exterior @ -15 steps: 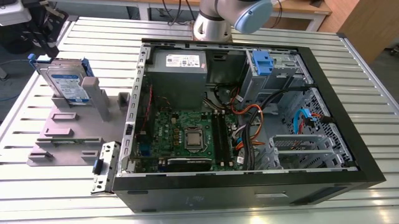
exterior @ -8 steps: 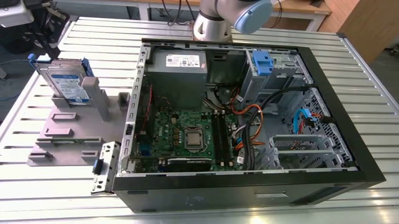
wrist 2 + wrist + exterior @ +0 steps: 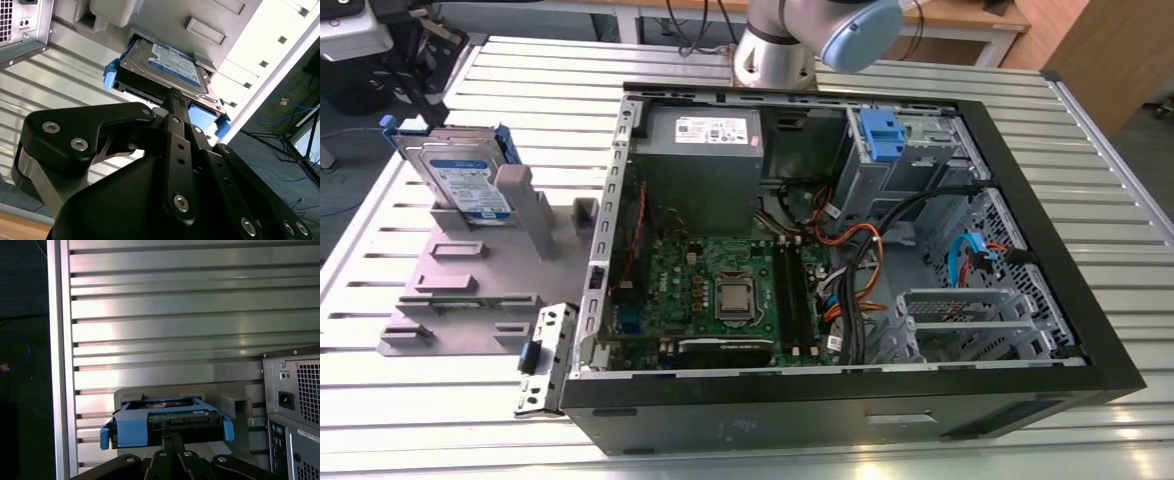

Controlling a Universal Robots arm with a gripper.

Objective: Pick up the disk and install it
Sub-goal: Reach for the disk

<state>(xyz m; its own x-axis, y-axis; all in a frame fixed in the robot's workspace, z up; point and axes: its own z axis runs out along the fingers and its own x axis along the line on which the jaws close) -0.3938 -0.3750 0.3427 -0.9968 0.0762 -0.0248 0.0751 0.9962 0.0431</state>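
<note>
On exterior view's left of the slatted table (image 3: 440, 440), disk (image 3: 460, 180) stands on edge in a slot of a grey fixture (image 3: 467, 290), label side toward the cam, blue carrier round it. Not yet picked. Likely reason for the upright pose: top edge and both broad faces stay free for a pinch from above, and the slot walls stop it tipping. Just beside the fixture lies the PC case (image 3: 854, 410), on its side w/ open side up, prob. so the interior is reachable from overhead. PSU (image 3: 700, 130) is at far end, motherboard (image 3: 720, 290) mid, drive cage (image 3: 921, 150) w/ bare blue clip (image 3: 881, 132) toward far corner. Arm (image 3: 801, 45) sits at exterior view's upper left, gripper close to disk. Gripper (image 3: 172, 439) in first wrist view: black fingers drawn together, tips meeting, nothing betw. them. Second wrist view agrees. In both wrist views the tips line up w/ disk's blue-tabbed end. I judge that as the gripper being close at the disk. Disk untouched in its slot, no drive seen in cage.
</note>
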